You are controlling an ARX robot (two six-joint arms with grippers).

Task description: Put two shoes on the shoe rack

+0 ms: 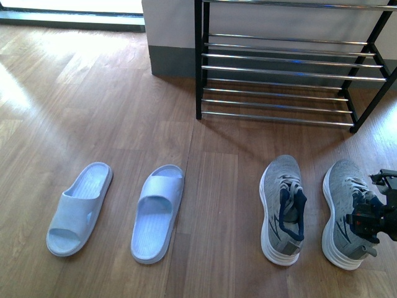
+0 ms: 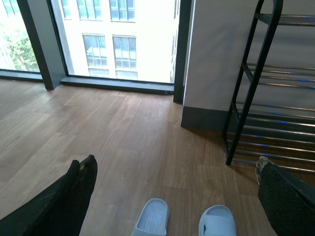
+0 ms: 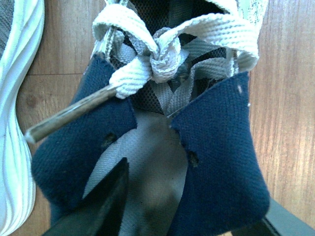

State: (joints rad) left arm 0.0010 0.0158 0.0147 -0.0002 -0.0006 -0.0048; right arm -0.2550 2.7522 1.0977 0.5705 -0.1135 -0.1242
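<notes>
Right-hand grey sneaker [image 1: 347, 205] stands on the floor before the right end of the shoe rack [image 1: 199, 74], toe toward it. No shoe is shelved yet. The right gripper [image 1: 369, 223] hangs over its heel opening with fingers [image 3: 106, 201] closing, one inside the navy collar, apparently to grip the collar wall for lifting. Its mate [image 1: 282, 208] lies just beside it. The pale blue slides [image 1: 158, 211] lie left of the rack. The left gripper [image 2: 173, 164] is raised with fingers spread wide, holding nothing.

The right gripper [image 1: 370, 218] is a blocky black assembly of angular brackets, while the left gripper [image 2: 174, 164] has two matte black fingers [image 2: 74, 196] with pale-scuffed tips, one coarsely textured.
</notes>
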